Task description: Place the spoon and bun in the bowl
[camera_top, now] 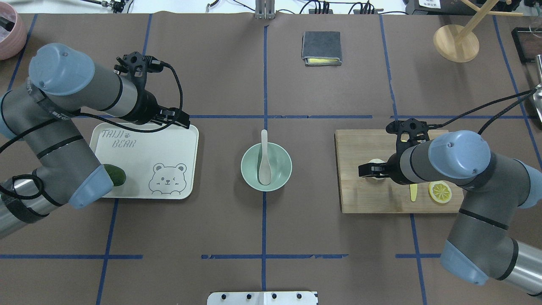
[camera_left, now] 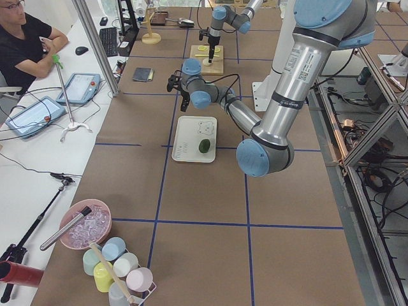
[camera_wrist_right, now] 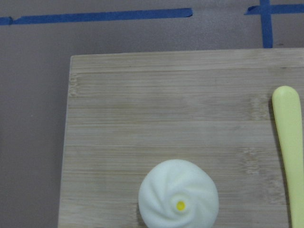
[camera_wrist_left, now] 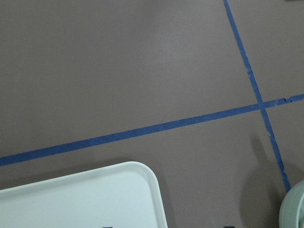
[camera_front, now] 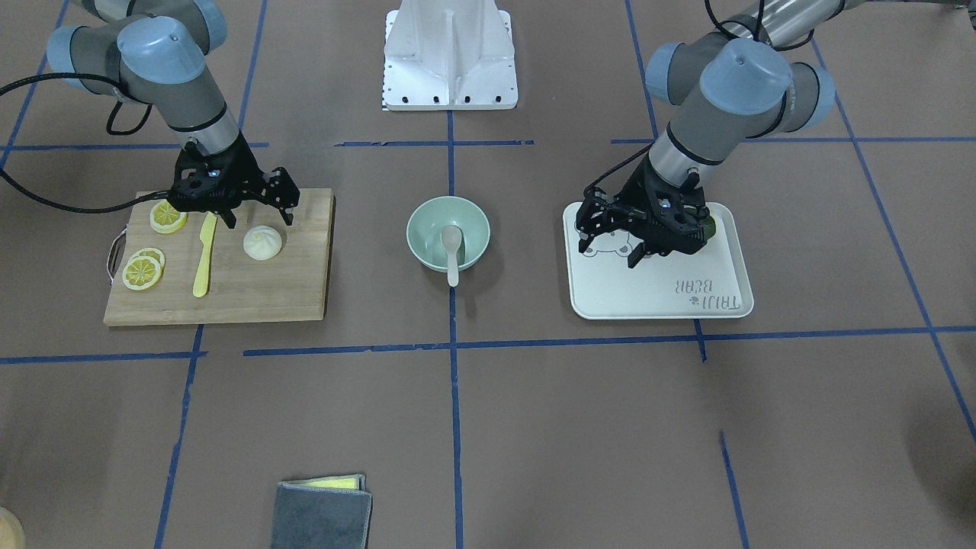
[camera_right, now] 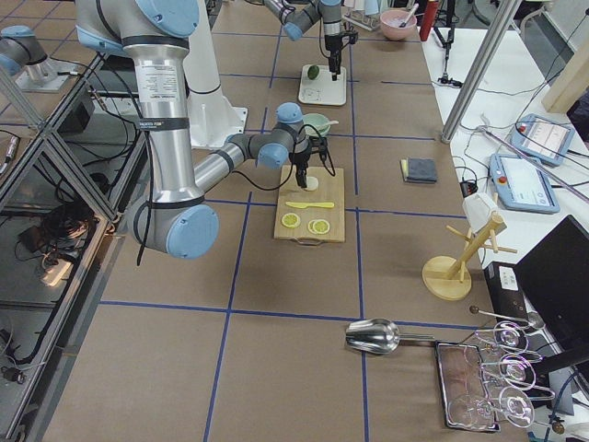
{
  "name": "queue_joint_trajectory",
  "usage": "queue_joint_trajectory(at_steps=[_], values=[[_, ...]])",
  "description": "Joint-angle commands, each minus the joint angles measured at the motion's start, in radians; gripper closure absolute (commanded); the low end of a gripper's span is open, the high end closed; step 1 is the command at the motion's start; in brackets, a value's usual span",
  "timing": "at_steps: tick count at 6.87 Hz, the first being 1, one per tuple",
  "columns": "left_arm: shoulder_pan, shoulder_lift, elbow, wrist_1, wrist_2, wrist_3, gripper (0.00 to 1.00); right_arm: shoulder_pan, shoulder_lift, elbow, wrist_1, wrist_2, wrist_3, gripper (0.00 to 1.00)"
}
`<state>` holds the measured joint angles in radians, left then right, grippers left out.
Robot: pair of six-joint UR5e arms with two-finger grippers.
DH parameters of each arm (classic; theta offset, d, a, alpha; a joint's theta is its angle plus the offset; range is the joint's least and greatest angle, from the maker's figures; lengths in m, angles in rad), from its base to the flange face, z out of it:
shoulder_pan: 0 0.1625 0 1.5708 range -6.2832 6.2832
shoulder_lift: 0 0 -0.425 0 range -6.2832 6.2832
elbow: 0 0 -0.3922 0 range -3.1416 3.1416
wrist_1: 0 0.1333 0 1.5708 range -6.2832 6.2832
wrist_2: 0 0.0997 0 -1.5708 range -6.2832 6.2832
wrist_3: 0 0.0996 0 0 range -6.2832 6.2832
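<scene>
at the table's centre i see the spoon (camera_front: 452,248) lying with its scoop down in the mint bowl (camera_front: 427,213). its handle leans over the rim on the side away from the robot, long axis along the blue tape line (camera_front: 455,396). the bun (camera_front: 263,244) sits pleats-up on the cutting board (camera_front: 252,293), beside the yellow knife (camera_front: 204,255). my right gripper (camera_front: 258,217) hovers over the bun, jaws spread, holding nothing. the left gripper (camera_front: 608,252) hangs over the white tray (camera_front: 663,297), jaws apart, also empty.
</scene>
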<state>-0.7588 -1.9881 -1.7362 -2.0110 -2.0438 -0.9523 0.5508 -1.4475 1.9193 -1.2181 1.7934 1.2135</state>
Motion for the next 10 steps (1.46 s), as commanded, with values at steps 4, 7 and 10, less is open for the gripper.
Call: queue_joint_trajectory(at_steps=[4, 7, 10], values=[[-0.001, 0.0, 0.001, 0.0, 0.001, -0.002, 0.17, -0.011, 0.007, -0.011, -0.003, -0.056, -0.003, 0.22], [-0.001, 0.0, 0.001, 0.0, 0.001, -0.002, 0.17, -0.02, 0.01, -0.016, -0.005, -0.094, -0.009, 0.29], [-0.001, 0.0, 0.003, 0.0, 0.002, -0.005, 0.17, -0.018, 0.01, -0.014, -0.005, -0.094, -0.009, 1.0]])
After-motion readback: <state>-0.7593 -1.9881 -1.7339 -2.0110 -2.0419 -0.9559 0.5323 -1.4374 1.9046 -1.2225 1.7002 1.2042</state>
